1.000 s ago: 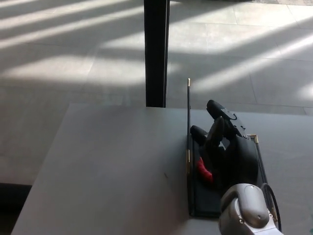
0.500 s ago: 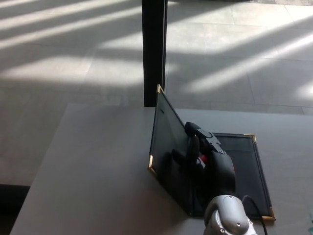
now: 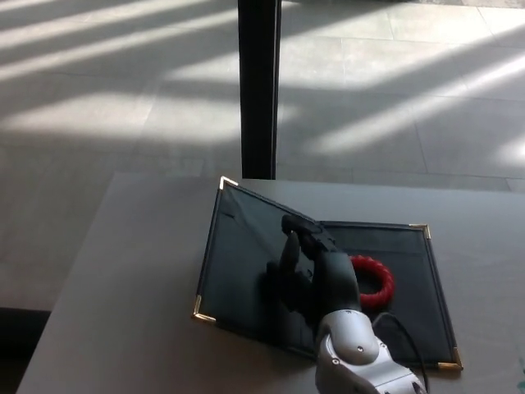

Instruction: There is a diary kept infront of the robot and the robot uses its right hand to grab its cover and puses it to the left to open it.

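Sunlit floor beyond the grey counter. Diary mid-counter, cover tilted leftward, nearly flat; right hand spread against its inner face (gripping nothing). Best pressed gently left until flat.

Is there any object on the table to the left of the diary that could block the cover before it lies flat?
Nothing visible does. The grey table left of the cover is bare where the cover would land. The right hand is against the cover's inner side.

A single head view looks steeply down and forward from close above the surface, its near edge at 6 o'clock, sunlit floor filling 12 o'clock.
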